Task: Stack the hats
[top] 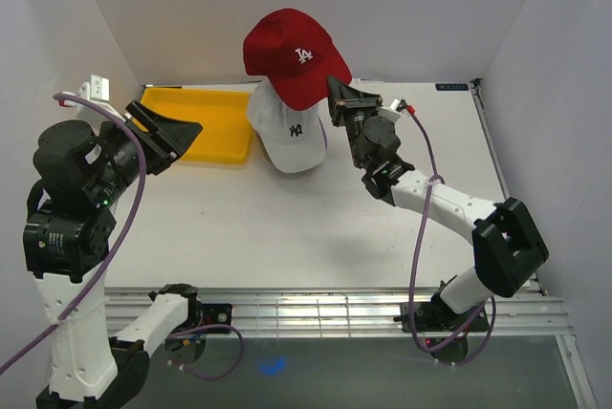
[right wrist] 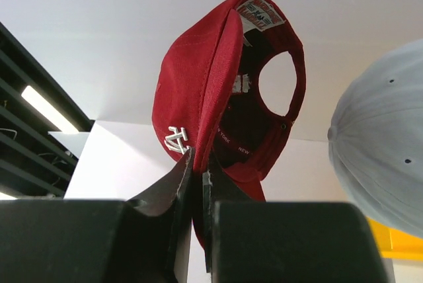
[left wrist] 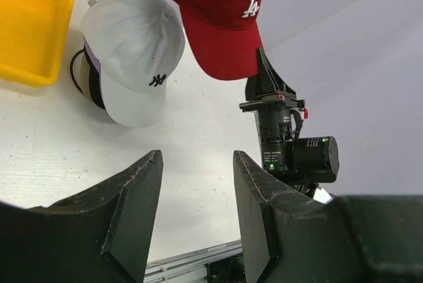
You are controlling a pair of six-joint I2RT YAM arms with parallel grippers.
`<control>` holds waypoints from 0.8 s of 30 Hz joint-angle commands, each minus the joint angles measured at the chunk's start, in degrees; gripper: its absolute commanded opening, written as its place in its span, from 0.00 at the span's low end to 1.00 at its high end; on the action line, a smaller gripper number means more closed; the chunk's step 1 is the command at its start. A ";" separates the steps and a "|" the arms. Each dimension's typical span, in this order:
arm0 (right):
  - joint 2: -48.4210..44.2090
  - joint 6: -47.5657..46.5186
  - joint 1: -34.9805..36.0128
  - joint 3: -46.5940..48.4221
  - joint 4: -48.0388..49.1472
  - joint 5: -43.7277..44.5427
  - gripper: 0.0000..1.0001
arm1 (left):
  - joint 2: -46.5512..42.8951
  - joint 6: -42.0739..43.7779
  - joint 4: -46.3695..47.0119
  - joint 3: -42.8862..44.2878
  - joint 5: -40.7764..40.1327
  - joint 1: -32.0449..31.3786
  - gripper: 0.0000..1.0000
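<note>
My right gripper (top: pixel 337 94) is shut on the front edge of a red hat (top: pixel 292 53) with a white LA, and holds it in the air above and just behind the pile. In the right wrist view the fingers (right wrist: pixel 180 180) pinch the red hat (right wrist: pixel 198 78) at its brim edge, with its open underside facing the camera. A white hat (top: pixel 292 134) with a dark NY tops the pile on the table. Lavender and black edges (left wrist: pixel 94 78) of other hats show under the white hat (left wrist: pixel 135 45). My left gripper (left wrist: pixel 197 157) is open and empty, raised at the left near the tray.
A flat yellow tray (top: pixel 196 122) lies at the back left, close to the pile's left side. A thin black wire loop (left wrist: pixel 73 71) peeks out beside the pile. White walls close in the table at the back and on both sides. A metal rail (top: pixel 335 313) runs along the near edge.
</note>
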 commanded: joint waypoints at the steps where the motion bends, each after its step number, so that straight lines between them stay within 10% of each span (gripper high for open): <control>1: -1.77 3.49 0.91 -1.99 6.15 3.68 0.08 | 0.29 0.12 -0.17 0.74 0.57 -0.51 0.57; 24: 4.64 9.55 5.57 -11.57 13.44 7.11 0.08 | -0.85 0.74 -0.26 -1.81 -0.49 -1.82 0.57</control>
